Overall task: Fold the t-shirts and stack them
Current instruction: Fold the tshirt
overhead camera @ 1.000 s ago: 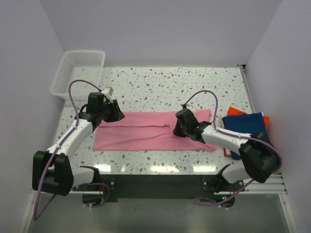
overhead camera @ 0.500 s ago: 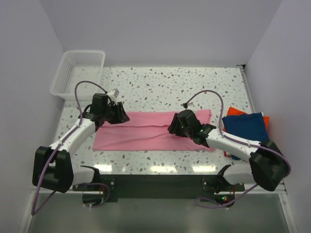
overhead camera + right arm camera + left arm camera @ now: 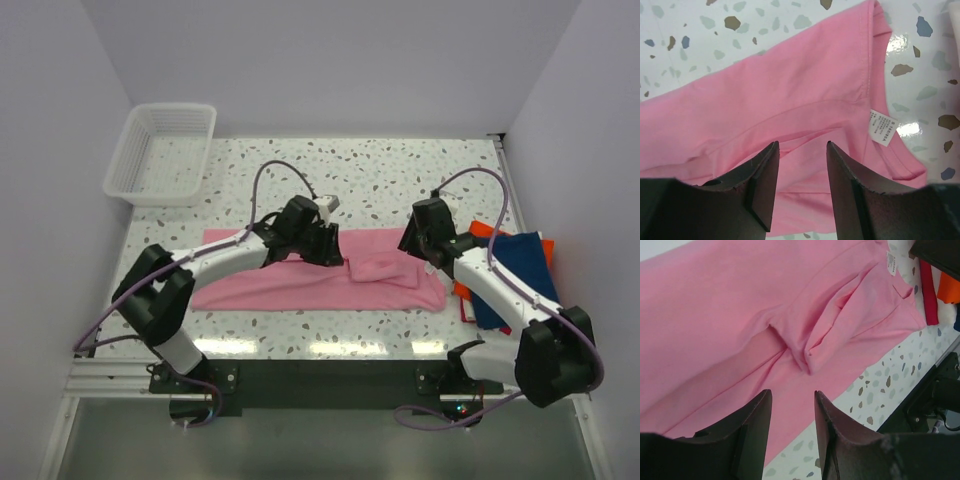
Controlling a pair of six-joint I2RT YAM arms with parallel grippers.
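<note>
The pink t-shirt [image 3: 300,283] lies folded in a long strip across the table's middle, with a rumpled bunch [image 3: 385,270] near its right end. It fills the left wrist view [image 3: 715,315] and the right wrist view [image 3: 790,85], where a white size label [image 3: 882,126] shows. My left gripper [image 3: 330,247] is open and empty over the strip's middle. My right gripper [image 3: 415,240] is open and empty above the strip's right end. The navy t-shirt [image 3: 510,275] lies folded on the orange-red one [image 3: 487,230] at the right edge.
A white mesh basket [image 3: 165,150] stands at the far left corner. The speckled table [image 3: 380,175] shows bare behind the shirt. Walls close in on both sides.
My left gripper has moved far right along the strip to its middle. My right gripper has let go of the cloth and pulled back right, leaving a bunched fold.
</note>
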